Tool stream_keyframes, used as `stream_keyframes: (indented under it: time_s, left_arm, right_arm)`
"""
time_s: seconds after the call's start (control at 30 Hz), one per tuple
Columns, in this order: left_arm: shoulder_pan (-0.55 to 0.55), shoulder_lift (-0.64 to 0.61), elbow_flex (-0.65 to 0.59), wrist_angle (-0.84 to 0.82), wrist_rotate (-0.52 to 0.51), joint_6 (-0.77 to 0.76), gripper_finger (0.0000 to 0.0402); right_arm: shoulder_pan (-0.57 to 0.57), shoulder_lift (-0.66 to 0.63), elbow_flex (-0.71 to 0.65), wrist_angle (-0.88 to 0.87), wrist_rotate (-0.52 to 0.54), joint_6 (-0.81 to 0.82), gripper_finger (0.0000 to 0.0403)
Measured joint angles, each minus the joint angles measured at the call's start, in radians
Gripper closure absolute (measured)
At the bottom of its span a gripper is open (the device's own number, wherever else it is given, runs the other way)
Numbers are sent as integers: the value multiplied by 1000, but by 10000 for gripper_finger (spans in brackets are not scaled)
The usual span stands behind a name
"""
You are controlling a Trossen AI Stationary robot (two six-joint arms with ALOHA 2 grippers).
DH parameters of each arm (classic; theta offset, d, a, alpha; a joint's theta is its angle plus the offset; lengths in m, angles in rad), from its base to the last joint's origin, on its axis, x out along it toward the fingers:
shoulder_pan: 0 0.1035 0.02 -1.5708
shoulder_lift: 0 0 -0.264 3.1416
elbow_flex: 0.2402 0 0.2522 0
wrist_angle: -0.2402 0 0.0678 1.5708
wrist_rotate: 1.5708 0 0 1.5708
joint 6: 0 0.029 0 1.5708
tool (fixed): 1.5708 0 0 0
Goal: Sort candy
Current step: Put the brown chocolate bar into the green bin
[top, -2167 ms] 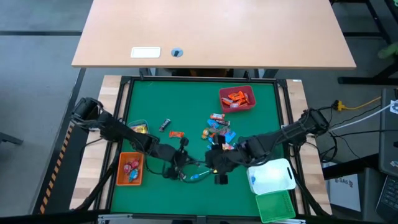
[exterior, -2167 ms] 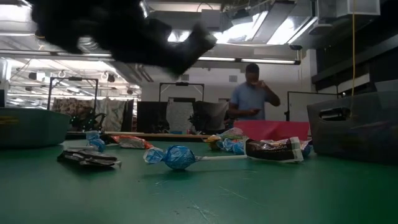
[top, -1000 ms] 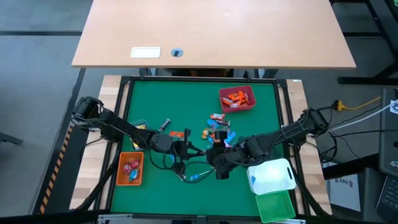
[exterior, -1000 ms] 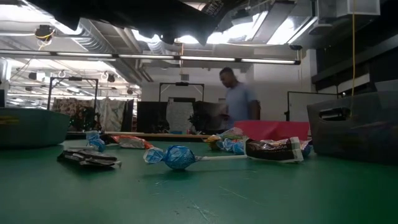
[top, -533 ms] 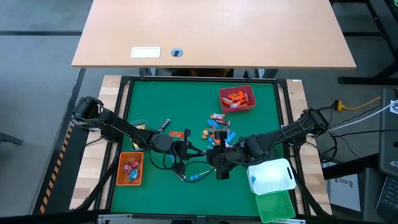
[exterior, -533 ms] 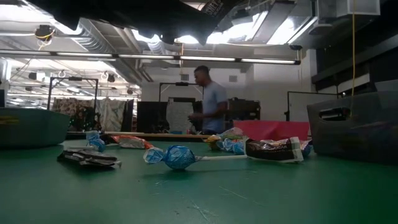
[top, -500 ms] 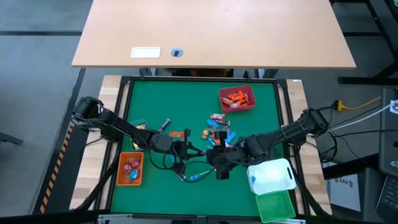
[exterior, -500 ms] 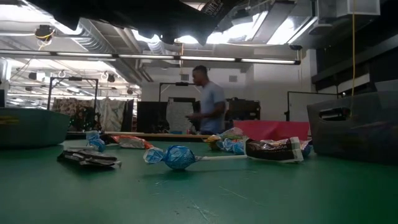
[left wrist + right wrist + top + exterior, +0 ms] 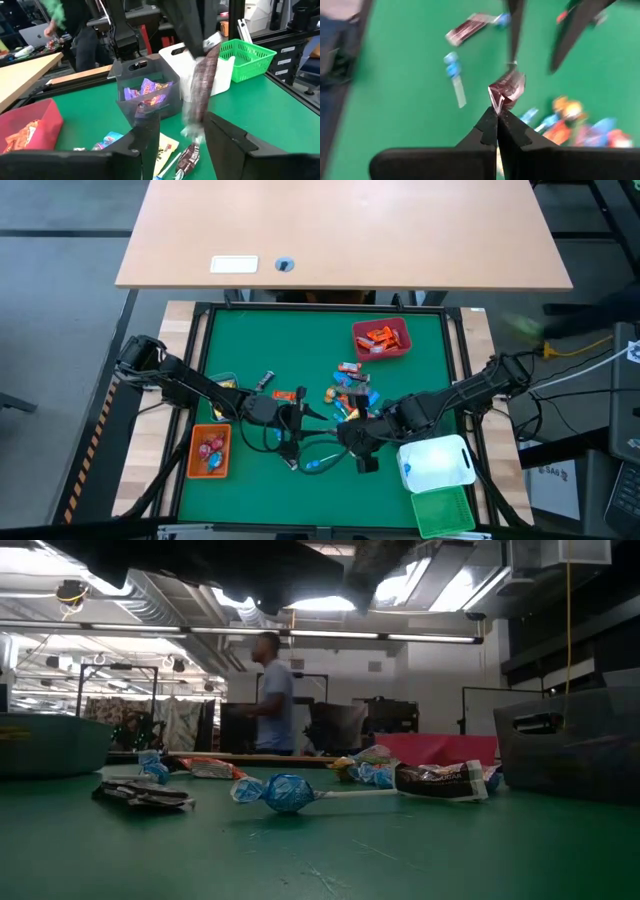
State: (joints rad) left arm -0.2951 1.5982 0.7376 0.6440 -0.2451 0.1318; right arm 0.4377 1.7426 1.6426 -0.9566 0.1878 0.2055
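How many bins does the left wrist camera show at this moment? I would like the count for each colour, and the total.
red bin: 1
clear grey bin: 1
white bin: 1
green basket: 1
Total: 4
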Motion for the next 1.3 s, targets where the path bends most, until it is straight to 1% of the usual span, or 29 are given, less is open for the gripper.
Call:
stream_keyframes:
  time_s: [0.1, 0.27, 0.37, 0.4, 0.47, 0.6, 0.87, 1.0, 1.1, 1.3]
  left_arm:
    - [0, 0, 0, -4, 0, 0, 256]
    - [0, 0, 0, -8, 0, -2, 256]
    - [0, 0, 0, -8, 0, -2, 256]
    - [0, 0, 0, -8, 0, -2, 256]
    - [0, 0, 0, -8, 0, -2, 256]
    - [0, 0, 0, -8, 0, -1, 256]
    - [0, 0, 0, -8, 0, -1, 256]
    - [0, 0, 0, -8, 0, -1, 256]
    - [0, 0, 0, -8, 0, -1, 256]
    - [0, 0, 0, -8, 0, -1, 256]
  right_arm:
    - [0, -4, 0, -58, -160, 70, 402]
    - [15, -11, 1, -159, -480, 231, 402]
    - [45, -11, 1, -202, -593, 327, 402]
    - [59, -11, 1, -214, -612, 357, 402]
    - [94, -11, 0, -232, -617, 412, 403]
    - [175, -11, -11, -221, -593, 526, 403]
    - [371, -11, -96, -220, -589, 881, 403]
    - [457, -10, -144, -214, -612, 1050, 403]
    - [505, -10, -158, -213, -615, 1099, 403]
    - [541, -10, -189, -222, -551, 1158, 403]
